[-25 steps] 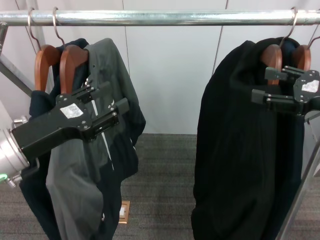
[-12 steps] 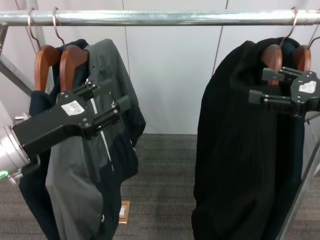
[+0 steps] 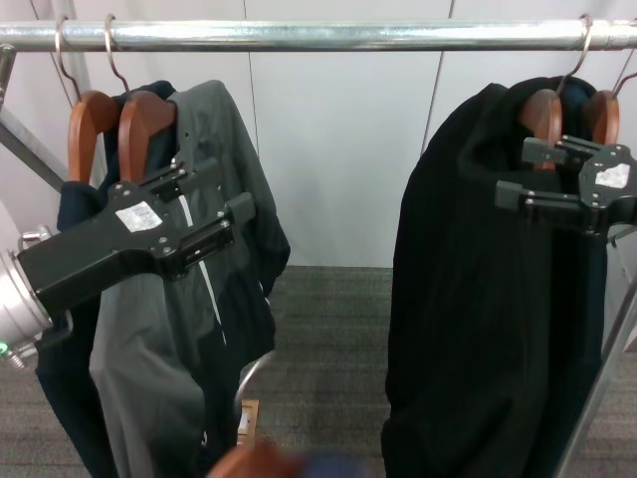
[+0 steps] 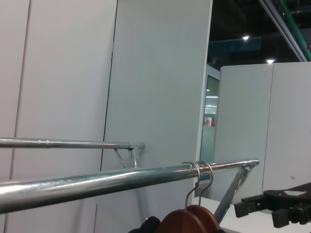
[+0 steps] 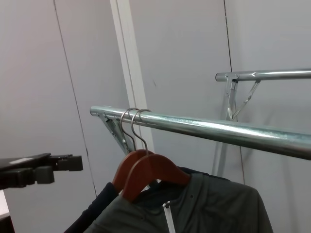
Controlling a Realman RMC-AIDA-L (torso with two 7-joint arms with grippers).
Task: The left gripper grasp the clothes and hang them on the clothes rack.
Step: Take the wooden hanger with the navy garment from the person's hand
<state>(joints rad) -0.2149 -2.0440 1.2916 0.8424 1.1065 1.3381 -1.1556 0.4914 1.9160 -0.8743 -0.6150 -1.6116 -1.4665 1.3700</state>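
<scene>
The navy garment on a brown wooden hanger (image 3: 289, 464) barely shows at the head view's bottom edge, below and right of the large black flat left gripper (image 3: 204, 194), jaws apart and empty, which is nearer than the smaller black right gripper (image 3: 523, 169), jaws also apart.

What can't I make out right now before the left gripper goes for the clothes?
- Head view: the clothes are a blurred brown-and-blue patch, cut off by the bottom edge; print unreadable.
- Head view: the dark garment behind the grey jacket is mostly covered by it and the left gripper.
- Left wrist view: that gripper's own fingers are out of frame.
</scene>
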